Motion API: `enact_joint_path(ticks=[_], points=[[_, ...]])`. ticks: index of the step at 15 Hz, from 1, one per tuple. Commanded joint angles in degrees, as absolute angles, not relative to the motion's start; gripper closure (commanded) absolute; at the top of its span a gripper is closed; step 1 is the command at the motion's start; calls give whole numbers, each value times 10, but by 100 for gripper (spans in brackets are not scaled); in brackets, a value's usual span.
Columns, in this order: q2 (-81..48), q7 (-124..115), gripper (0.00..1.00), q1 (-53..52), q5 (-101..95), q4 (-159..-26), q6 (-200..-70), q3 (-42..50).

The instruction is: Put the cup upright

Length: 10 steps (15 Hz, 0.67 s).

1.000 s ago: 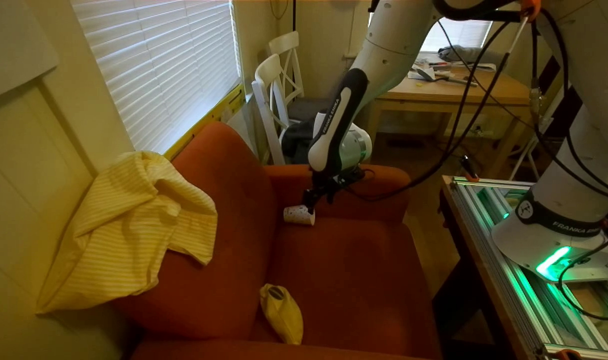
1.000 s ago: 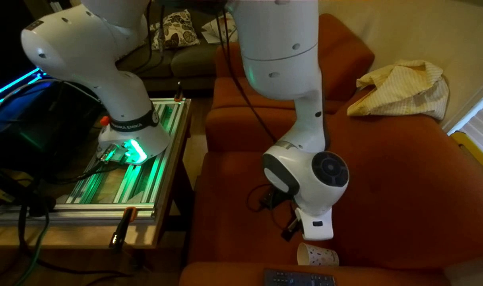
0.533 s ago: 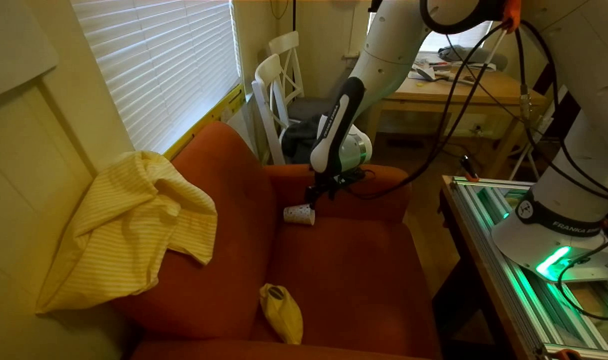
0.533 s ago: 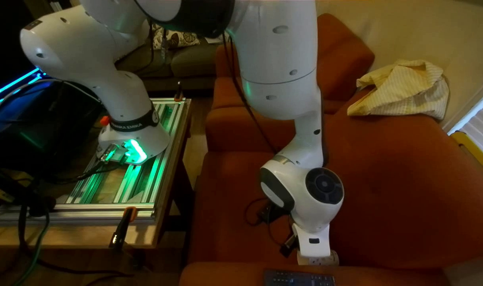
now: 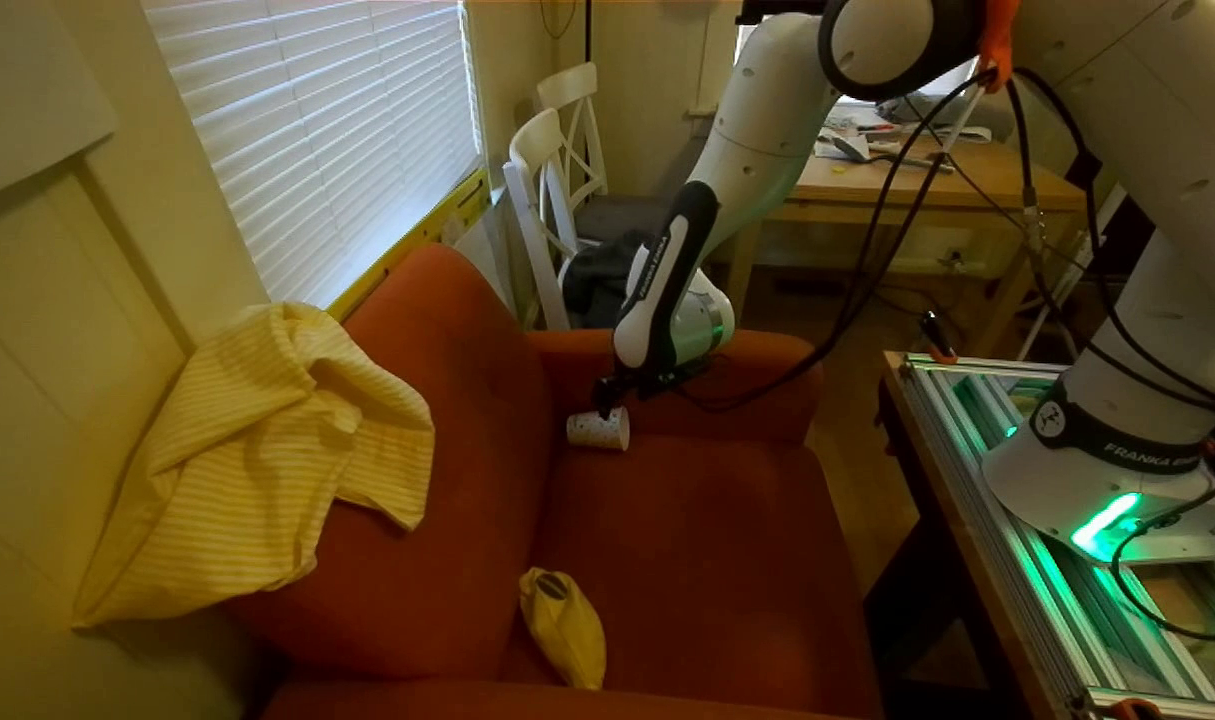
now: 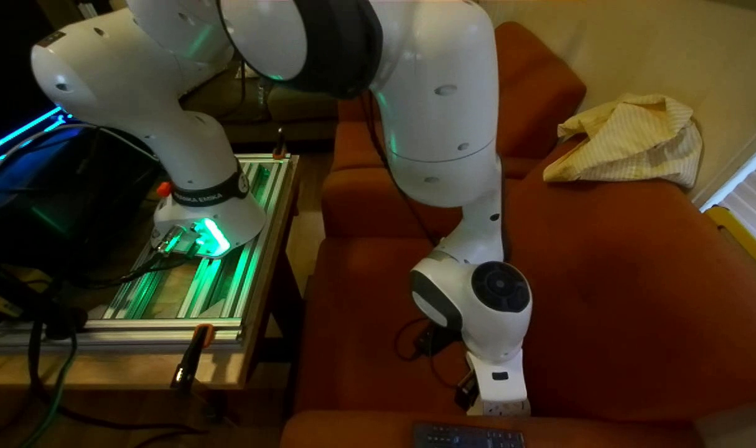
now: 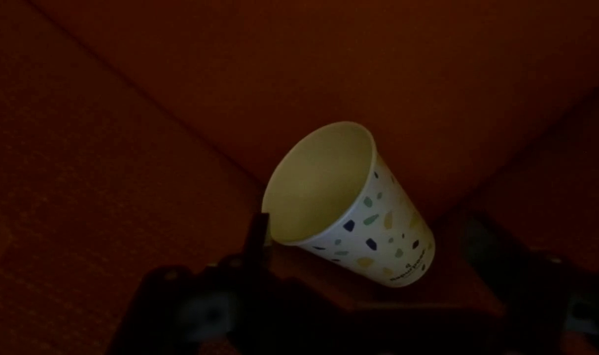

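Likely about to grasp the cup (image 7: 393,227), tipped on its side on the sofa seat (image 5: 707,560), tucked into the corner by the armrest (image 5: 767,420) and backrest (image 5: 477,400), with mouth turned away from the latter. Better to turn the gripper (image 7: 367,219), so as to pinch across the tapered wall instead of from rim to base. Squeeze lightly, for fear of crumpling thin-looking sides. Then lift clear of the corner, tilt to bring the mouth uppermost, and lower onto flat seat before letting go.

In the wrist view, see the fingers (image 7: 257,241) spread wide, holding nothing, with the cup showing in the gap between. Overlaps the rim with one fingertip; impossible to say whether touching or merely near.
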State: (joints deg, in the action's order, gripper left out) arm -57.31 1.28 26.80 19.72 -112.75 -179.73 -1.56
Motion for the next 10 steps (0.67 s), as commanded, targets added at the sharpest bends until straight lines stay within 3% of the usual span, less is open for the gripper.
enact_joint_path(ticks=[1,6,7,8,10], points=[[-612,-2,0,276,165,-1089,-1813,-17],[-638,-1,0,282,152,-1063,-1809,-17],[-641,1,25,284,149,-1059,-1808,-18],[-643,2,26,285,146,-1056,-1808,-18],[-649,2,41,286,140,-1049,-1805,-16]])
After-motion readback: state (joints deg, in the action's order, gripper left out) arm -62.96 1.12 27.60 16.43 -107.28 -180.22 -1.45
